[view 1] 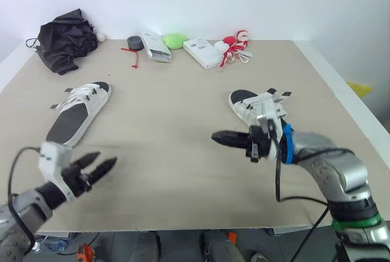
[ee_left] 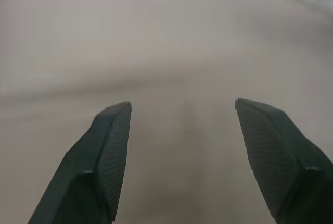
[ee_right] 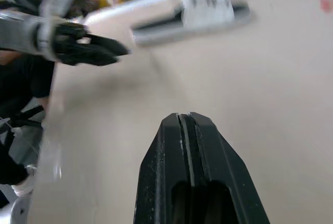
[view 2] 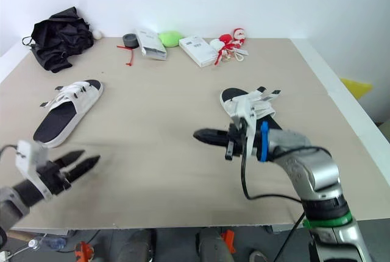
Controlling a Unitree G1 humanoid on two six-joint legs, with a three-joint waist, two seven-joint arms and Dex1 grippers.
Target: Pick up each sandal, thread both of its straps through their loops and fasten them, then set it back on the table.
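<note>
Two white sandals with black insoles lie on the tan table (view 1: 177,122). The left sandal (view 1: 79,113) rests at the left, its straps loose. The right sandal (view 1: 259,108) lies right of centre with its straps sticking up. My right gripper (view 1: 218,137) hovers just in front of the right sandal, pointing left, fingers pressed together and holding nothing. My left gripper (view 1: 100,166) is low near the table's front left edge, below the left sandal, fingers apart and empty. In the right wrist view the left gripper (ee_right: 99,52) and the left sandal (ee_right: 192,18) appear across the table.
Along the far edge sit a black bag (view 1: 64,39), a roll of black tape (view 1: 135,43), two white boxes (view 1: 155,46), a green object (view 1: 175,40) and a red-and-white toy (view 1: 234,46). A yellow object (view 1: 361,88) lies off the table to the right.
</note>
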